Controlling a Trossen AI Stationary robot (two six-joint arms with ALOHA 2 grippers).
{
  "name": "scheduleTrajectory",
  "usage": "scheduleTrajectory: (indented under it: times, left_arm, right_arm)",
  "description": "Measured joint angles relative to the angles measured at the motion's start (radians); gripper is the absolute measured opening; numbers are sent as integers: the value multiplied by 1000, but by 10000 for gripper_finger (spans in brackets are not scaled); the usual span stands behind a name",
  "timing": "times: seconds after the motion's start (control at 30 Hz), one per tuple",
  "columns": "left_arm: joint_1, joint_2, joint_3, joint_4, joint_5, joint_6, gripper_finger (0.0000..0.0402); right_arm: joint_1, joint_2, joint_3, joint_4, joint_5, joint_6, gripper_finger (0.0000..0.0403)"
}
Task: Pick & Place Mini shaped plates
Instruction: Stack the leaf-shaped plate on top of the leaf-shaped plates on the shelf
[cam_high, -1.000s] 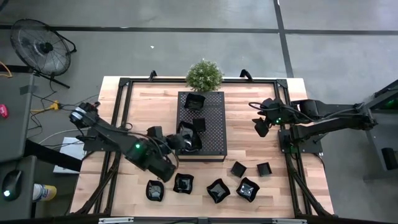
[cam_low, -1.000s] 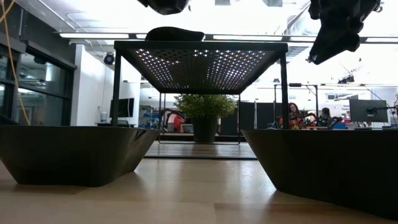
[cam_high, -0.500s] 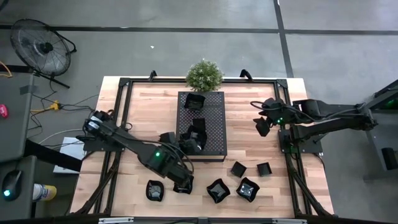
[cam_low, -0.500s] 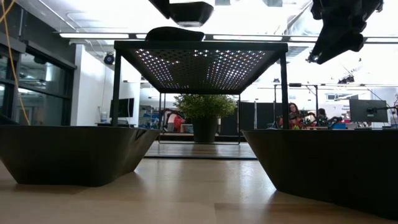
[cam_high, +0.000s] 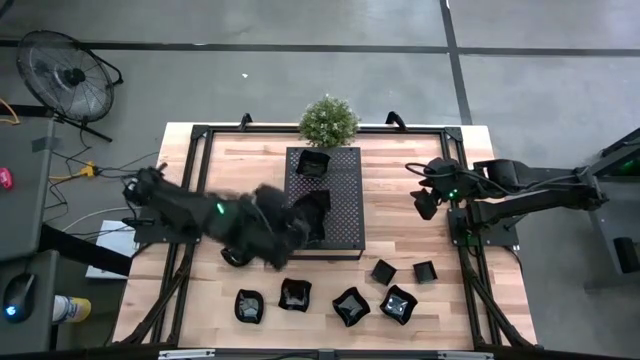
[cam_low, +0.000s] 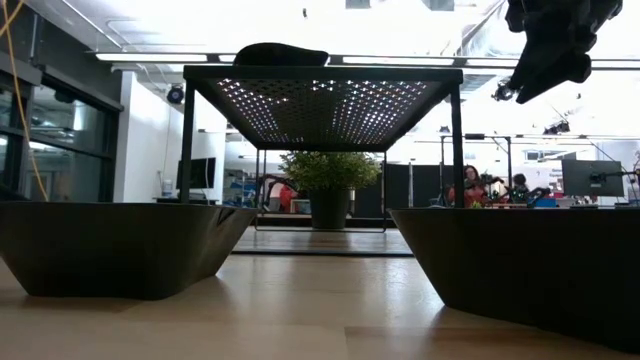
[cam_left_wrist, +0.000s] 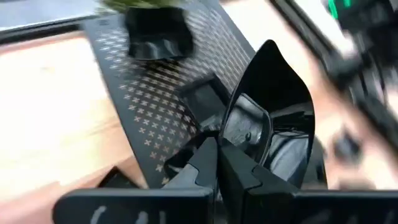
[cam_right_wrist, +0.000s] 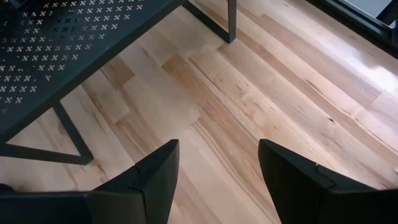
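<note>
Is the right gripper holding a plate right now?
No, the right gripper is open and empty, with only bare table showing between its fingers.

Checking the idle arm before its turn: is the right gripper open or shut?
Open. In its wrist view the right gripper has its two fingers spread wide over bare wooden table, nothing between them.

The left arm is stretched across the table toward its middle, and the left gripper (cam_left_wrist: 217, 158) is held with fingers pressed together. The right arm is held raised at the table's right side, the right gripper (cam_right_wrist: 217, 171) kept spread wide apart.
</note>
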Motion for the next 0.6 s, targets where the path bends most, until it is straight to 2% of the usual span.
scheduleTrajectory:
  times: [0.2, 0.37, 0.47, 0.6]
  left_arm:
    - [182, -38, 88, 96, 417, 696, 0]
    - [333, -33, 113, 103, 692, 1023, 0]
    - [403, -13, 110, 56, 793, 1198, 0]
    - [473, 24, 110, 61, 865, 1410, 0]
  right_arm:
    - [0, -1, 0, 0, 1, -7, 214]
    - [0, -1, 0, 0, -10, -23, 214]
    - [0, -1, 0, 0, -35, -27, 214]
    - [0, 0, 0, 1, -48, -42, 214]
